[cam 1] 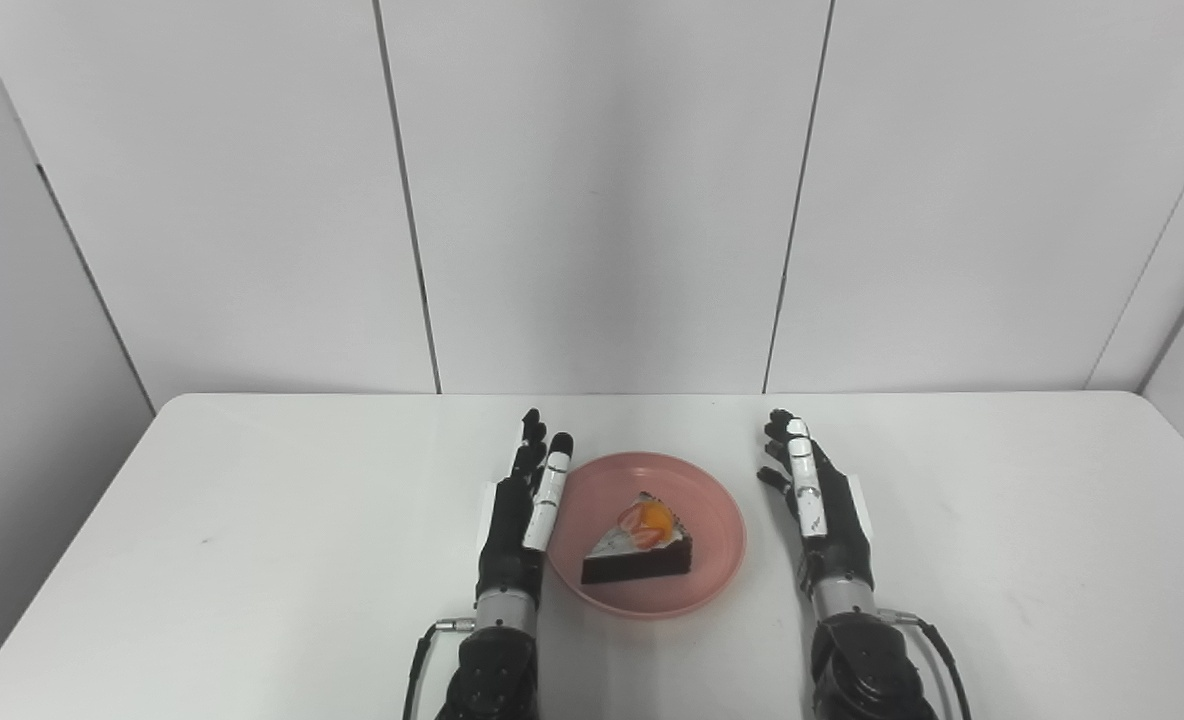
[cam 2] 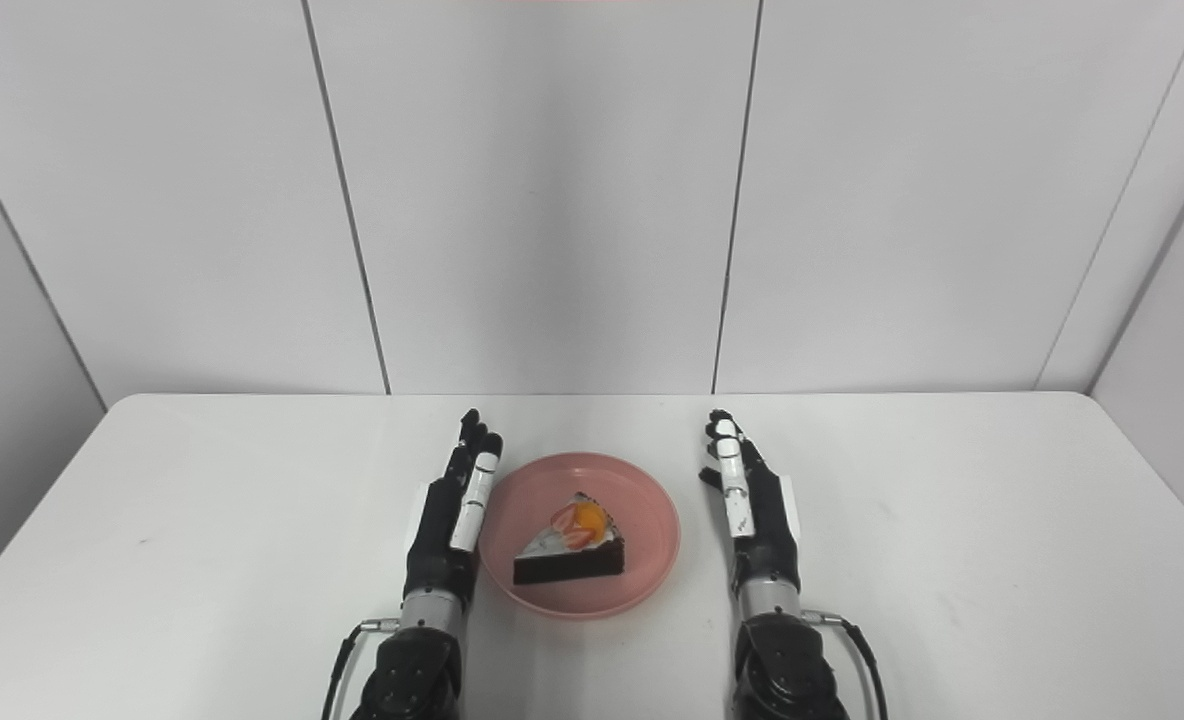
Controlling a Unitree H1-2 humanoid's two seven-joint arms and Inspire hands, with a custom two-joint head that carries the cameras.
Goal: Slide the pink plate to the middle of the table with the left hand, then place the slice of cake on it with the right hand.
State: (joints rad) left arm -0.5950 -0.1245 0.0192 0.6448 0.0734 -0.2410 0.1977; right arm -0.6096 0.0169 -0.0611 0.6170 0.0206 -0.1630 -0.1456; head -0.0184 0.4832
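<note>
Pale grey wall panels [cam 1: 592, 190] with thin dark seams rise behind my workspace, meeting angled side panels at either edge; below them a wide white table with rounded far corners [cam 1: 252, 520] fills the lower half of both head views.

Next in size, my two black forearms enter from the bottom edge, one on each side of the centre; a cable loops off each wrist.

Between them, near the middle of the table and towards my side, sits the round shallow pink plate [cam 1: 707, 500]; it lies flat, its rim fully visible except where my left fingers overlap its left edge.

My left hand [cam 1: 522, 515], black with white segments, stands edge-on just beside the plate's left rim, fingers straight, apart and holding nothing; whether it touches the rim I cannot tell; I judge it sits there because that is the side from which the plate gets pushed inward.

My right hand [cam 1: 820, 500] mirrors it a little way off the plate's right rim, clearly apart from it, fingers extended and empty; I judge it has let go and stands clear.

Smallest, the dark chocolate wedge of cake with white icing, red strawberry and orange fruit on top [cam 1: 640, 550] rests upright on the plate, slightly towards my side of its centre, its cut face towards me.

Judging by this layout, both steps look done.
</note>
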